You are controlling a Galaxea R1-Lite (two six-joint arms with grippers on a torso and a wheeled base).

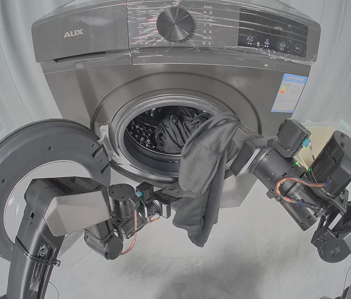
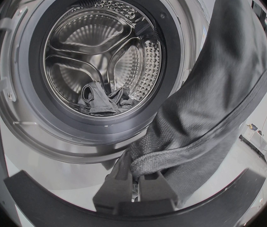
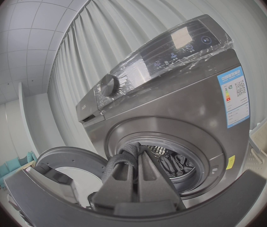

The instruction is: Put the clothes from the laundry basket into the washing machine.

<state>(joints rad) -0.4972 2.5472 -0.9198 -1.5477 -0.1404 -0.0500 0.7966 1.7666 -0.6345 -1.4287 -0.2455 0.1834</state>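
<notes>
Two garments [image 1: 202,167], one washing machine [image 1: 175,75]

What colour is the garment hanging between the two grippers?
The garment is plain dark grey, with no pattern; the head view shows it best.

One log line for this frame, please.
right gripper: shut on grey garment at washer opening | left gripper: shut on its lower edge | drum: another dark garment inside | door: open
</notes>
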